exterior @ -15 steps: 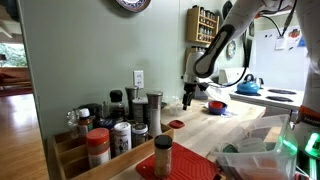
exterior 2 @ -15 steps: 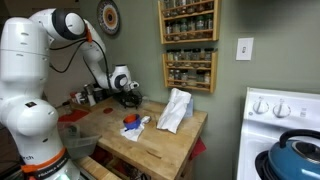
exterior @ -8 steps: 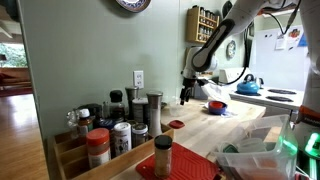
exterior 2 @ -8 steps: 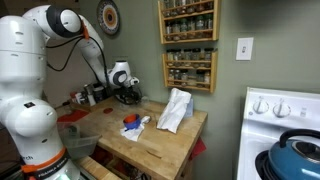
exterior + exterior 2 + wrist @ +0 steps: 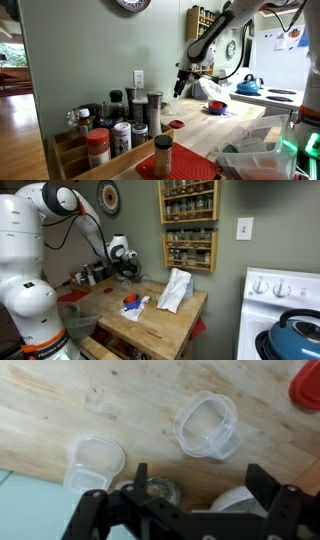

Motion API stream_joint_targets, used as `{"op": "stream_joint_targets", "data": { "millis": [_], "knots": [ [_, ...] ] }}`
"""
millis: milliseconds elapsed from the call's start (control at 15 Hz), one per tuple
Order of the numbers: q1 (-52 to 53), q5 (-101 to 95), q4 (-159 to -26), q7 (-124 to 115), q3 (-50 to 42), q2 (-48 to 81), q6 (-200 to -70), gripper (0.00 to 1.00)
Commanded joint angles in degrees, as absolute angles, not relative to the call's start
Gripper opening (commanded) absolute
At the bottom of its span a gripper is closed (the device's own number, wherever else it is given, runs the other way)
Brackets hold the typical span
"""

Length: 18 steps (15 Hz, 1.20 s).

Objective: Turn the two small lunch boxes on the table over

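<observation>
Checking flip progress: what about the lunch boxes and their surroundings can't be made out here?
Edge lunch box and middle lunch box: wrist view, blurred clear plastic, which way up unclear.
Both boxes in both exterior views: too small to see clearly.
Red object: wrist view, cut off by the corner.
Jar: wrist view, partly hidden behind the fingers.

so the pale light-wood butcher-block table (image 5: pixel 100 395) has a left clear plastic lunch box (image 5: pixel 93 463) and a right clear plastic lunch box (image 5: pixel 207 426) sitting apart in the wrist view, red round thing (image 5: pixel 309 385) at the far right corner; in an exterior view a crumpled white bag (image 5: pixel 175 288) stands on it too
</observation>
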State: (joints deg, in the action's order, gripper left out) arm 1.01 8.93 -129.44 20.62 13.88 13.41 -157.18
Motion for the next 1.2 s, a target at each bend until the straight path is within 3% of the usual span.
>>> {"op": "stream_joint_targets", "data": {
  "millis": [0, 1133],
  "knots": [
    [0.9, 7.5, -128.9, 28.8, 15.3, 13.6, -154.8, 1.00],
    [6.0, -10.5, -126.6, 41.4, 14.4, 19.2, -153.9, 1.00]
  ]
}}
